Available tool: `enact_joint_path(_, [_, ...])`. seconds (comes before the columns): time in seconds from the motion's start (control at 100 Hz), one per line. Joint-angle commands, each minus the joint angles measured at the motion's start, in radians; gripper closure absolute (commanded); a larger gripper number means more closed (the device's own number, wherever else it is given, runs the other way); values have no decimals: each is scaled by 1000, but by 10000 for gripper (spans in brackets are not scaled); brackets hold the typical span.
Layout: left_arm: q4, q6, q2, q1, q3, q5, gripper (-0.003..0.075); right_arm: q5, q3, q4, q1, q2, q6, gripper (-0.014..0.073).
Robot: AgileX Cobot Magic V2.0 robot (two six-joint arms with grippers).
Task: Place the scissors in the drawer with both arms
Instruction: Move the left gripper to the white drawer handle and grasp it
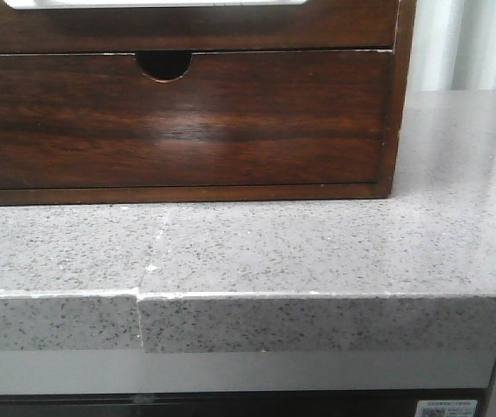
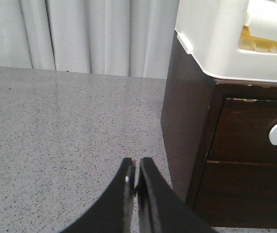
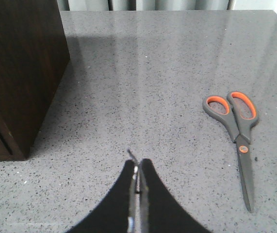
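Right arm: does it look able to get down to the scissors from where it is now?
Probably yes. In the right wrist view the scissors lie flat and closed on bare countertop, well apart from the wooden cabinet, with nothing between them and the right gripper. The gripper is shut, so it must open first.

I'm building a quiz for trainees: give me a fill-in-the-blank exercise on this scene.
1. The scissors lie flat on the ____.
2. The scissors' handles are grey and ____.
3. The right end effector is ____, holding nothing.
4. The left end effector is beside the dark ____ cabinet.

Missing words: counter; orange; shut; wooden
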Motion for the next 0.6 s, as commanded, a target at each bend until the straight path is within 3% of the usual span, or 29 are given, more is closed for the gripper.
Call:
enact_joint_path(0.0, [-7,-5,15,0,-32,-76,740,-77,-37,-10,-3,13,-13,662])
enact_joint_path(0.08, [-5,-5,15,0,-32,-80,728,-78,-37,-10,-3,13,-13,651])
enact_joint_path(0.14, [-3,-5,15,0,-32,-82,660,-84,-37,-10,-3,13,-13,593])
enact_joint_path(0.18, [12,-5,15,0,-32,-82,595,-95,-37,-10,-3,13,-13,512])
enact_joint_path(0.3, [12,-5,15,0,-32,-84,300,-100,-37,-10,-3,13,-13,200])
enact_joint_path(0.37, [12,-5,15,0,-32,-84,195,-100,-37,-10,-3,13,-13,66])
enact_joint_path(0.43, [12,-5,15,0,-32,-84,174,-100,-37,-10,-3,13,-13,15])
enact_joint_path(0.59, [12,-5,15,0,-32,-84,174,-98,-37,-10,-3,13,-13,11])
